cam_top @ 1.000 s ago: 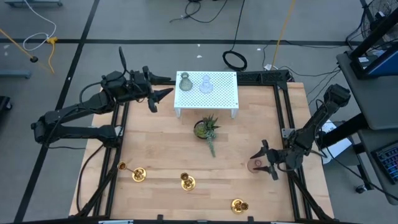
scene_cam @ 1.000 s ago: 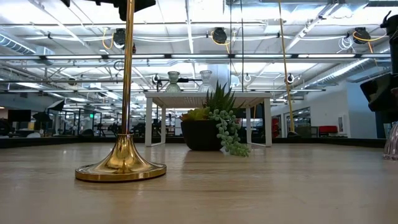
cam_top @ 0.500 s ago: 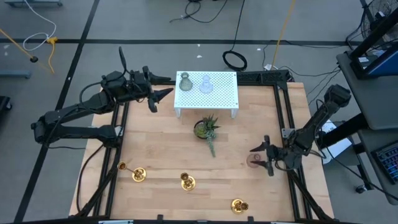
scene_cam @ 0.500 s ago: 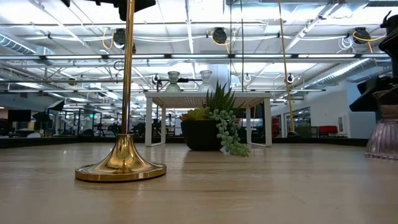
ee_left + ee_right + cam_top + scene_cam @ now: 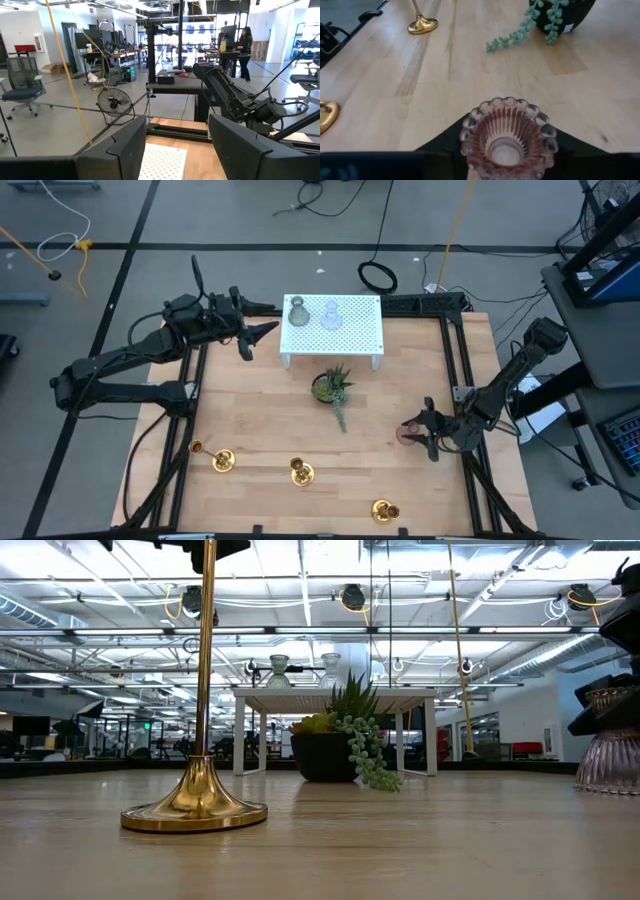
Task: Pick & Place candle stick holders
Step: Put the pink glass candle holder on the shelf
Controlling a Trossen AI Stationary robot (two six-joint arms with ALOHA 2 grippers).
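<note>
Three gold brass candlesticks stand on their round bases near the table's front: one at the left (image 5: 215,459), one in the middle (image 5: 300,472), one at the right (image 5: 384,510). The middle one looms in the low view (image 5: 200,802). My right gripper (image 5: 425,432) is at the table's right, shut on a pink ribbed glass candle holder (image 5: 506,136). My left gripper (image 5: 262,332) is open and empty at the far left, beside a white stand (image 5: 335,335). My right gripper pinches the pink holder's ribbed body (image 5: 470,145) between its two fingers, just under the beaded rim. The fingers come nearly level from the table's right. The holder (image 5: 608,755) stays upright; whether its foot touches the table I cannot tell.
Two clear glass holders (image 5: 296,312) (image 5: 331,314) stand on the white stand at the far edge. A potted green plant (image 5: 332,388) with a trailing stem sits mid-table, to the left of my right gripper. A dark frame (image 5: 460,370) runs along the table's sides.
My right gripper has gone a little toward the table's far edge and left, taking the pink glass holder with it. The holder has stayed upright and has come further into the low view from its right side.
</note>
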